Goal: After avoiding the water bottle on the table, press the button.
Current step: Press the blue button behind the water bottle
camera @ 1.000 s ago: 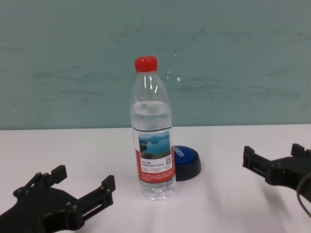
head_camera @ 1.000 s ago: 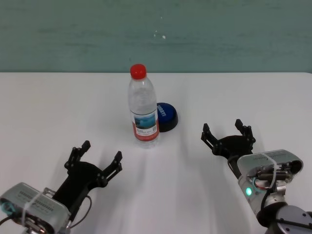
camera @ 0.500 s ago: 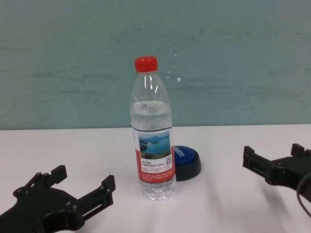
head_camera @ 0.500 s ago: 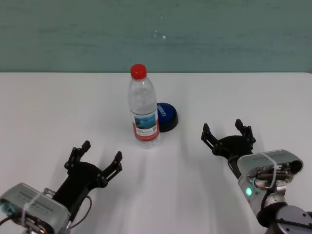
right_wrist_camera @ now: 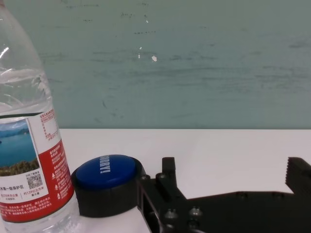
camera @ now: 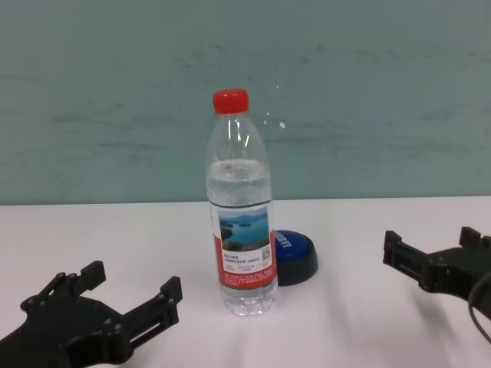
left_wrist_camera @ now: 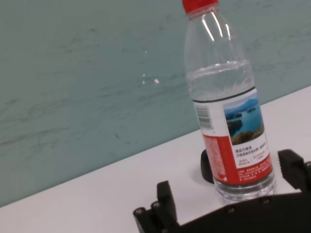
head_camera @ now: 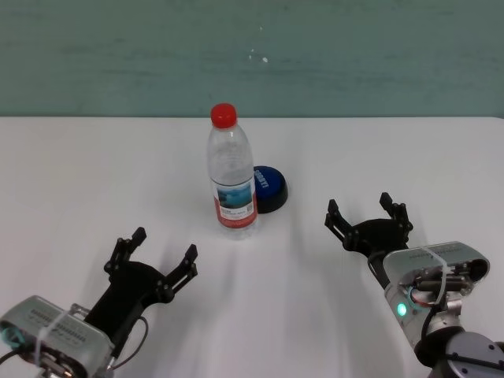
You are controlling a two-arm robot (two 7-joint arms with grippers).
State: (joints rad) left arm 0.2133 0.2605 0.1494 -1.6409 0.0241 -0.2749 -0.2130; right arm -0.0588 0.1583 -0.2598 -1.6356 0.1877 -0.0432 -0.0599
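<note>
Clearance matters most: the right gripper point(head_camera: 368, 217), fingers spread and empty, should swing in from the right toward the button point(head_camera: 268, 187) tucked just behind the upright water bottle point(head_camera: 231, 175) (left gripper point(head_camera: 153, 260) likewise agape, parked near-left).

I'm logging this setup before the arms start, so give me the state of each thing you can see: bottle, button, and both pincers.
water bottle: upright on the table, red cap on, partly filled, not held.
button: resting on the table just behind and to the right of the bottle, not pressed, nothing touching it.
left pincer: open, empty, low over the near left of the table.
right pincer: open, empty, near right, clear of the button.
</note>
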